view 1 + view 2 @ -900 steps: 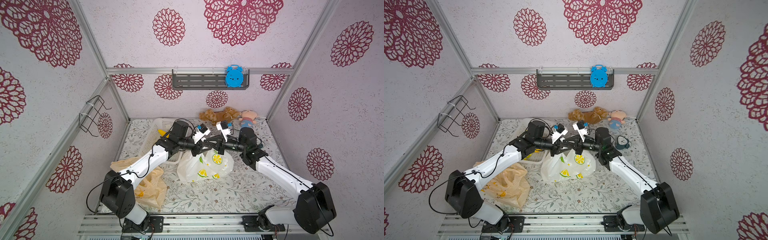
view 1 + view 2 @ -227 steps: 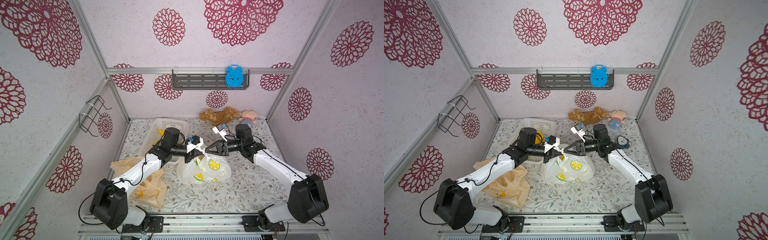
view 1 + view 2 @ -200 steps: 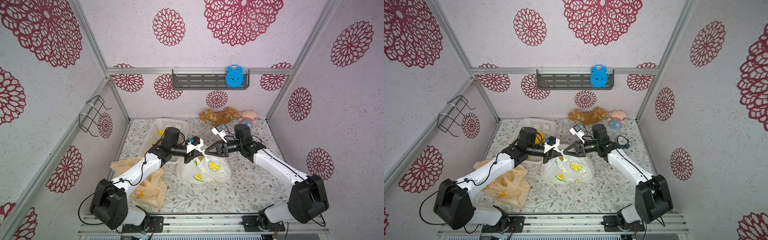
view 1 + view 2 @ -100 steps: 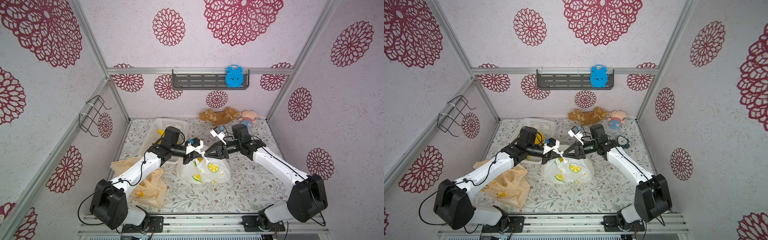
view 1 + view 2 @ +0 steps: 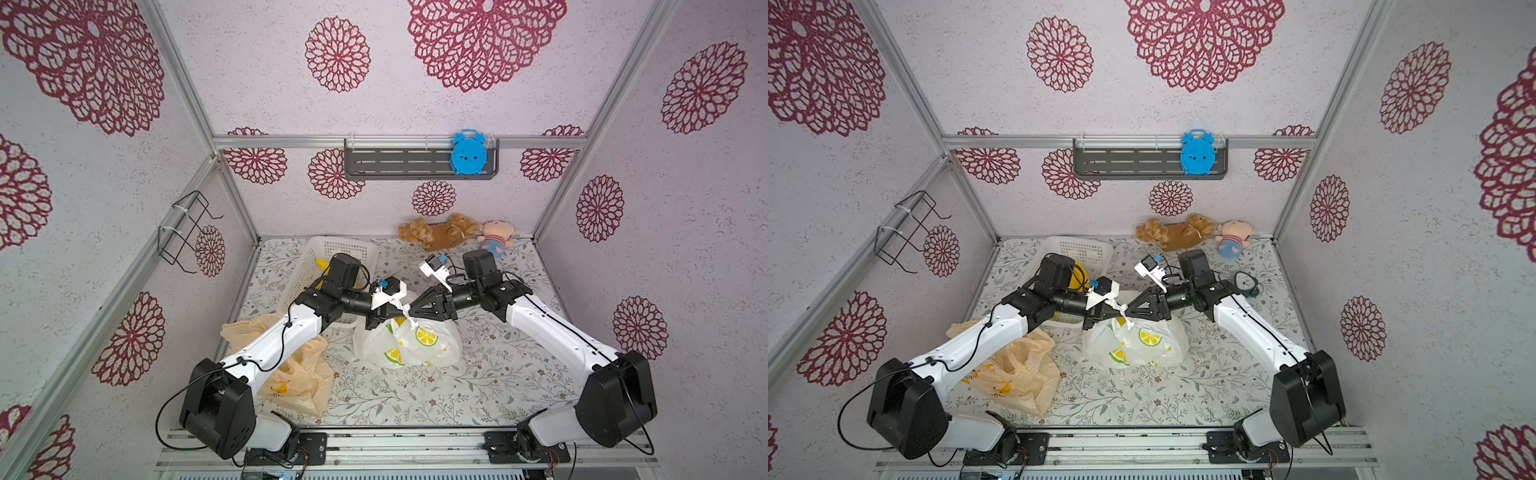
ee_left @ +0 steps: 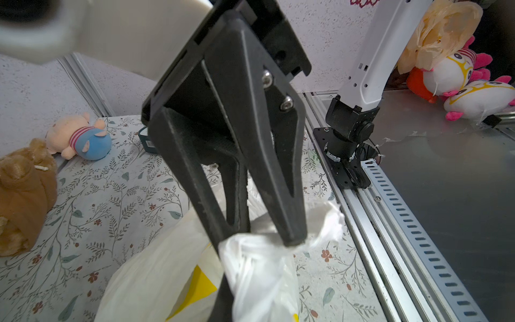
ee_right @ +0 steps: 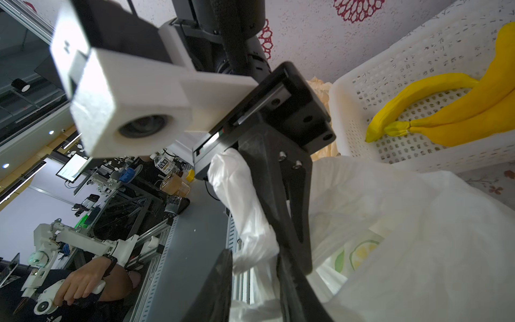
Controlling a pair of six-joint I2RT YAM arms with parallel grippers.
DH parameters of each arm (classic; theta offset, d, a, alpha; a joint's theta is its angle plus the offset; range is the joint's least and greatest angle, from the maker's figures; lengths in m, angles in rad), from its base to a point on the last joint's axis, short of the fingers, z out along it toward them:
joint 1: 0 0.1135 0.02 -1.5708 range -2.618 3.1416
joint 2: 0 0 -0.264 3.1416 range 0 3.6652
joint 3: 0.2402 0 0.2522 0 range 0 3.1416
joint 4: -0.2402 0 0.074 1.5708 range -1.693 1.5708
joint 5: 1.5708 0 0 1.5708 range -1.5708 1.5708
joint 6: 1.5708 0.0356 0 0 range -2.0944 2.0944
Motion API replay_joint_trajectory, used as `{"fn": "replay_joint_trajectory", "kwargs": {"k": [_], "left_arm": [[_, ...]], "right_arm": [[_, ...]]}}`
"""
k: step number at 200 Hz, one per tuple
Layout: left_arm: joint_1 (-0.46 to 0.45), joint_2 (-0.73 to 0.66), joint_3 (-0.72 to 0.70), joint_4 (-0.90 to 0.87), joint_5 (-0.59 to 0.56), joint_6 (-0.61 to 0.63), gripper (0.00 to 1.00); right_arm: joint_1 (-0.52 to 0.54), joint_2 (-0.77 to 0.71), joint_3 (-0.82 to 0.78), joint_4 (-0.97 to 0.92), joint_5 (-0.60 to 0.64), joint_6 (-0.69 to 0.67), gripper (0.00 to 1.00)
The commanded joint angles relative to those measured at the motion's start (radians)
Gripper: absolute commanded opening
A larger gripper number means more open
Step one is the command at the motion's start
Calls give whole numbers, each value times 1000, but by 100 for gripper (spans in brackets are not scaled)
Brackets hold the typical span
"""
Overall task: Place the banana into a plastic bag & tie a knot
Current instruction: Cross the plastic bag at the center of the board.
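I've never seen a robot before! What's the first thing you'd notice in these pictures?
First, the left end effector and right end effector meeting tip to tip in the middle, both at the twisted top of a white lemon-print bag. Then the bright yellow bananas lying in the white basket at the back left. There is also a blue clock on the grey shelf on the back wall.

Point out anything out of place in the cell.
A crumpled tan bag sprawls under the left arm, where it could snag. The bear lies on its side by the back wall. Nothing looks spilled or broken.
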Motion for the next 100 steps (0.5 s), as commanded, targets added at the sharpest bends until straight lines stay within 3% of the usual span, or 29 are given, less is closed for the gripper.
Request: {"fn": "replay_joint_trajectory", "kwargs": {"k": [1, 39, 100], "left_arm": [[18, -13, 24, 116, 29, -21, 0], [17, -16, -15, 246, 41, -81, 0], [18, -12, -30, 270, 43, -79, 0]], "right_arm": [[26, -47, -28, -72, 62, -20, 32], [52, -74, -18, -92, 180, -33, 33], [60, -107, -1, -157, 296, -56, 39]]}}
